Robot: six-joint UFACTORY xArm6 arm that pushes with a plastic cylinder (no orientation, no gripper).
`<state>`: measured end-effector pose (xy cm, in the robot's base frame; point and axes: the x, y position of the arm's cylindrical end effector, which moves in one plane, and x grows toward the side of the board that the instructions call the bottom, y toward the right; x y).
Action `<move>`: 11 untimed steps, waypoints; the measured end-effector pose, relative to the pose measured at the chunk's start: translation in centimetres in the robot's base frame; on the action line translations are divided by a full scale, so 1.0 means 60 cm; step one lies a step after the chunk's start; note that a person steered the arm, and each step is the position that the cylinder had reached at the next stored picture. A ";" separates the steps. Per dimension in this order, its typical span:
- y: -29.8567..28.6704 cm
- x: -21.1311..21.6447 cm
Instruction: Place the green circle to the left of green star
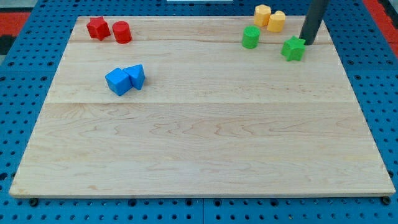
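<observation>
My tip [306, 42] is a bare rod grasping nothing, just right of the green star [293, 48]. The green circle [250, 37] lies left of both, near the tabletop's [205, 137] top edge

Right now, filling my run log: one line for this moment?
my tip: touching green star, its right | green circle: left of star, apart | yellow blocks: above

Green star [293, 48] sits far right on the counter [199, 143], my tip [306, 42] just beside its right. Green circle [250, 37] left of it, apart. Two yellow blocks [269, 17] behind. Red pair [109, 30] far left, blue pair [125, 79] nearer.
</observation>
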<state>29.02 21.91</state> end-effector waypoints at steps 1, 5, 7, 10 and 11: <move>-0.056 0.063; -0.096 -0.090; -0.244 -0.055; -0.312 0.029; -0.323 0.106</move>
